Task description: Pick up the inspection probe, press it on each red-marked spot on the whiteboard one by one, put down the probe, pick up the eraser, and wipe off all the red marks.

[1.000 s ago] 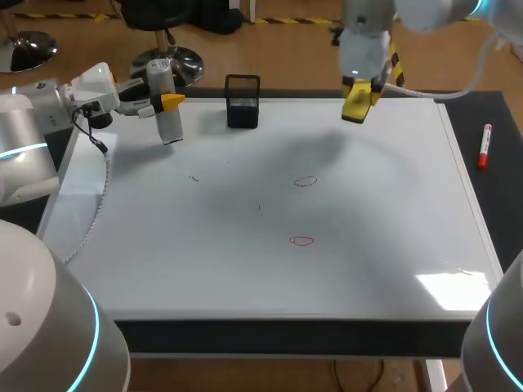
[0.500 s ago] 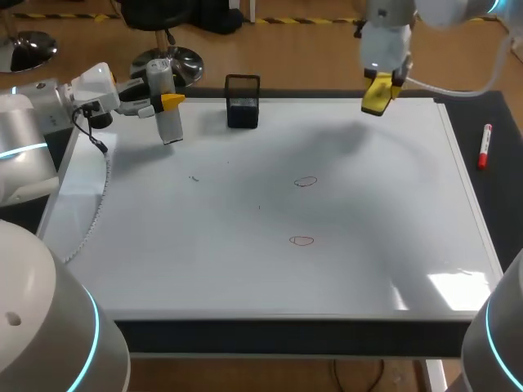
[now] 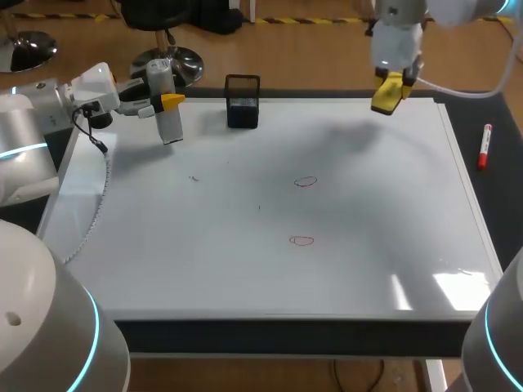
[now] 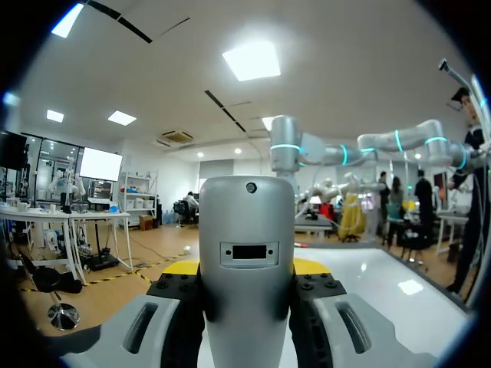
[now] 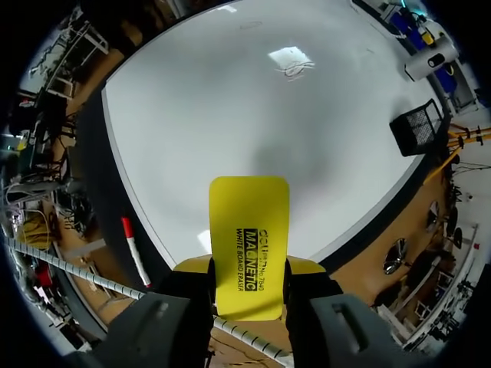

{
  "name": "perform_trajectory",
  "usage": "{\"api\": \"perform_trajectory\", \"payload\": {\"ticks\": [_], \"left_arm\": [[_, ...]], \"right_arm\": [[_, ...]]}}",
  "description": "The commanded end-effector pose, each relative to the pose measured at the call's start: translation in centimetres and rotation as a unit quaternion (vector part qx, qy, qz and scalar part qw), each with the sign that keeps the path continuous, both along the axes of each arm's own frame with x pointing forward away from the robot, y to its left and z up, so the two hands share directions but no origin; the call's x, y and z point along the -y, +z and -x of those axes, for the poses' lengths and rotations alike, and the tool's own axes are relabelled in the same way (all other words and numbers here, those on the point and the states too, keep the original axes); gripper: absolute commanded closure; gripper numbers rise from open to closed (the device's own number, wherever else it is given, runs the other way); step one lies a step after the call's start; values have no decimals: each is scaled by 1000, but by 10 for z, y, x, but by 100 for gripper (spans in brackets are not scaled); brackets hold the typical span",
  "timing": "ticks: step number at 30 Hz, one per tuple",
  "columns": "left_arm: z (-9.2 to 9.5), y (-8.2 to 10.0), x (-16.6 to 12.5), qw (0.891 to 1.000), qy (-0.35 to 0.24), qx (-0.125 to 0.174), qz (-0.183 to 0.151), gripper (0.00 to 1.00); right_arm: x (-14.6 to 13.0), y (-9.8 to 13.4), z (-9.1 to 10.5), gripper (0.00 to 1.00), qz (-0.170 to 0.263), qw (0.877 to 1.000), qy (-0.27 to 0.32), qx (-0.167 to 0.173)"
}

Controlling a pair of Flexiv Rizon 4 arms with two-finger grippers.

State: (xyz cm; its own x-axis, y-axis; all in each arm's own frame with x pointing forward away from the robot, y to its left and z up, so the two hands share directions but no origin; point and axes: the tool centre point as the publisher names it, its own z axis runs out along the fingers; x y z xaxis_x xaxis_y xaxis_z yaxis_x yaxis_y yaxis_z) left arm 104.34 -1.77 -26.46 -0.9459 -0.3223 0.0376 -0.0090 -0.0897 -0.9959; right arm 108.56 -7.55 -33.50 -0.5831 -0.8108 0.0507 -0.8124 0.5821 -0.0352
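The silver inspection probe hangs upright above the whiteboard's far left corner, with my left gripper shut on it. In the left wrist view the probe fills the space between the fingers of that gripper. My right gripper is shut on the yellow eraser above the board's far right edge. The eraser sticks out between its fingers. Two small red marks lie mid-board, one farther back and one nearer.
A black mesh holder stands at the board's far edge, between the two grippers. On the dark mat right of the board lies a red marker pen, also seen beside the eraser. A faint dark speck sits left of centre.
My right arm has carried the eraser to the right and farther back along the board's far edge. The left arm and probe have not moved.
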Motion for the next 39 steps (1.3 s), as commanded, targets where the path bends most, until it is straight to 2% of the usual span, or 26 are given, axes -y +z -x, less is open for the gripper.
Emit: {"api": "perform_trajectory", "payload": {"ticks": [1,6,31,39], "left_arm": [[0,1,0,1000,1,1,0,100],[0,1,0,1000,1,1,0,100],[1,1,1,1000,1,2,0,100],[11,10,25,999,-37,17,8,100]], "right_arm": [[5,1,1,100,-1,1000,2,2],[9,5,1,100,-9,1000,-14,17],[9,5,1,100,-9,1000,-14,17],[9,5,1,100,-9,1000,-14,17]]}}
